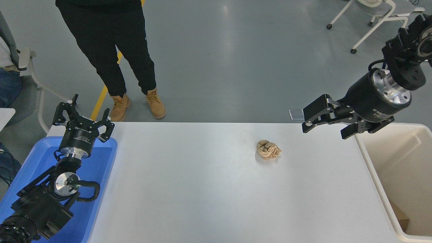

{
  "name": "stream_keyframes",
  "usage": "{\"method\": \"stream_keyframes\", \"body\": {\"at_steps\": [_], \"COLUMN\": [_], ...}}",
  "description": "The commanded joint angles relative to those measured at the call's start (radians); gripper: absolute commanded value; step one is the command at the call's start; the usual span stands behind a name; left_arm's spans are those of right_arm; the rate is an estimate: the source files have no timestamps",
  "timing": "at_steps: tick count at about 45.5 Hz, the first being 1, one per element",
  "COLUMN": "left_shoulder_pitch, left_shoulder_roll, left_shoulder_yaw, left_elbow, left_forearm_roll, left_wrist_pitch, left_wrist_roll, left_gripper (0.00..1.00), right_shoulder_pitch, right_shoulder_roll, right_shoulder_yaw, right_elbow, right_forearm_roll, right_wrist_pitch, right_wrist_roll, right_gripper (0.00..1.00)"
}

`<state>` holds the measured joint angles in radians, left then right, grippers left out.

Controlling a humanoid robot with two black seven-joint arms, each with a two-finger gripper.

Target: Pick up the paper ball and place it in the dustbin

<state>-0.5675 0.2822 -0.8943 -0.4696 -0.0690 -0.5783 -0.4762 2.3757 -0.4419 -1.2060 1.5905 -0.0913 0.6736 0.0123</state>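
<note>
One paper ball point(268, 149) lies alone on the table point(189, 189) — right gripper point(305, 122) spread wide, empty, near the dustbin point(374, 168); left gripper point(82, 114) parked, splayed, over the blue tray point(101, 168).

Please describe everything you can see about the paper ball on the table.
The paper ball is a small crumpled wad of tan-brown paper with an irregular, wrinkled surface and folds curling at its top. It lies alone on the white table, right of the middle and toward the far edge. Nothing touches it except the tabletop. The right claw hangs open above and to its right, clearly apart from it. The dustbin stands further right.
</note>
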Motion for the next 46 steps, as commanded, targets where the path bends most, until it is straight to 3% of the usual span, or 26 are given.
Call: {"method": "stream_keyframes", "body": {"at_steps": [1,20,36,46], "left_shoulder_pitch": [0.000,0.000,0.000,0.000], "left_shoulder_roll": [0.000,0.000,0.000,0.000], "left_shoulder_yaw": [0.000,0.000,0.000,0.000], "left_elbow": [0.000,0.000,0.000,0.000], "left_forearm_roll": [0.000,0.000,0.000,0.000], "left_wrist_pitch": [0.000,0.002,0.002,0.002], "left_wrist_roll": [-0.001,0.001,0.001,0.001], "left_gripper": [0.99,0.99,0.99,0.99], "right_shoulder_pitch": [-0.009,-0.015,-0.067,-0.108], "right_shoulder_roll": [0.003,0.006,0.097,0.115], "right_shoulder_yaw": [0.002,0.008,0.106,0.198], "right_elbow": [-0.001,-0.004,-0.044,-0.090], "right_forearm_roll": [-0.001,0.001,0.021,0.102], "right_wrist_pitch": [0.000,0.000,-0.006,-0.009], "right_wrist_roll": [0.000,0.000,0.002,0.002], "right_gripper": [1.00,1.00,1.00,1.00]}}
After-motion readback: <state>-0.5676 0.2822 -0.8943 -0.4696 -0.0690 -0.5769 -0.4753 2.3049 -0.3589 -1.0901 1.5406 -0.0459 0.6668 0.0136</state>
